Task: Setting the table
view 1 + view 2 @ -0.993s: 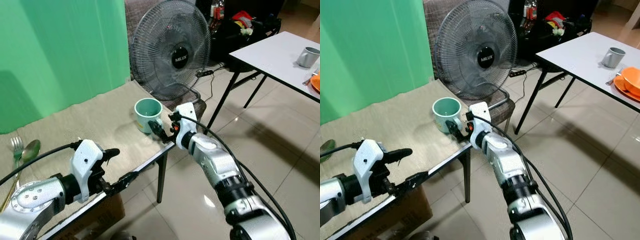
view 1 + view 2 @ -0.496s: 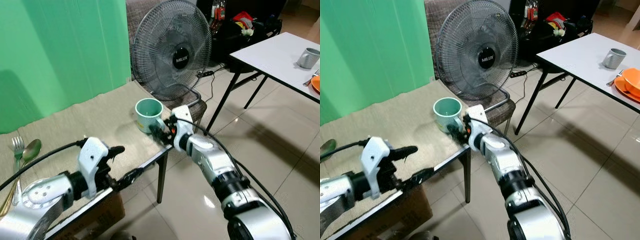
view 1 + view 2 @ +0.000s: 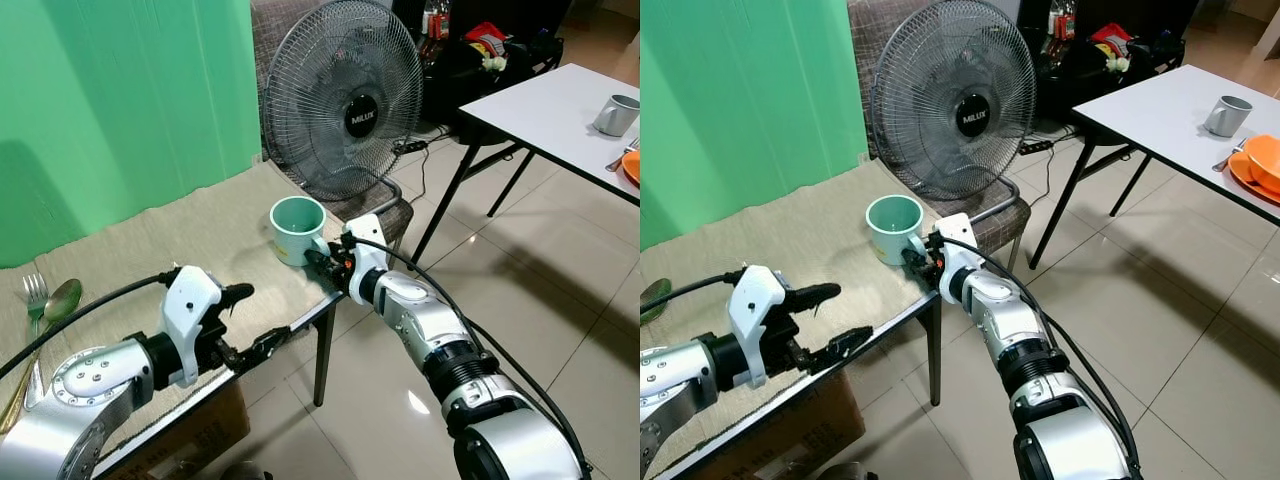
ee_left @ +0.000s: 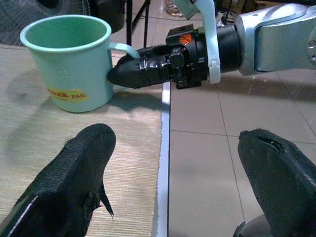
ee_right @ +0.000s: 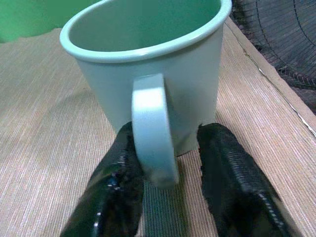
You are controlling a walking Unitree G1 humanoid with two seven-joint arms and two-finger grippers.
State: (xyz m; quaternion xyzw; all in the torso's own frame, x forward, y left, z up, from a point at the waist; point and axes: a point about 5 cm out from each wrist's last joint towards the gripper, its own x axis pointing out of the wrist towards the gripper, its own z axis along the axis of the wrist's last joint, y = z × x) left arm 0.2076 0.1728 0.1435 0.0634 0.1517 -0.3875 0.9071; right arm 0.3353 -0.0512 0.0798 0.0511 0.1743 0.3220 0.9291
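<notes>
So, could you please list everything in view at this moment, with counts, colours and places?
Mug: one, pale green, upright near the mat-covered table's right corner.
Table mat: one, beige, woven, covering the near table.
Fork: one, silver, at the mat's far left.
Spoon: one, gold-coloured, beside the fork.
Fan: one, grey-black, standing behind the mug.
White table: one, far right.
Grey cup: one, on the white table.
Orange dishes: two, on the white table's right edge.
Left gripper: black fingers open, over the table's near edge.
Right gripper: fingers either side of the mug's handle.
</notes>
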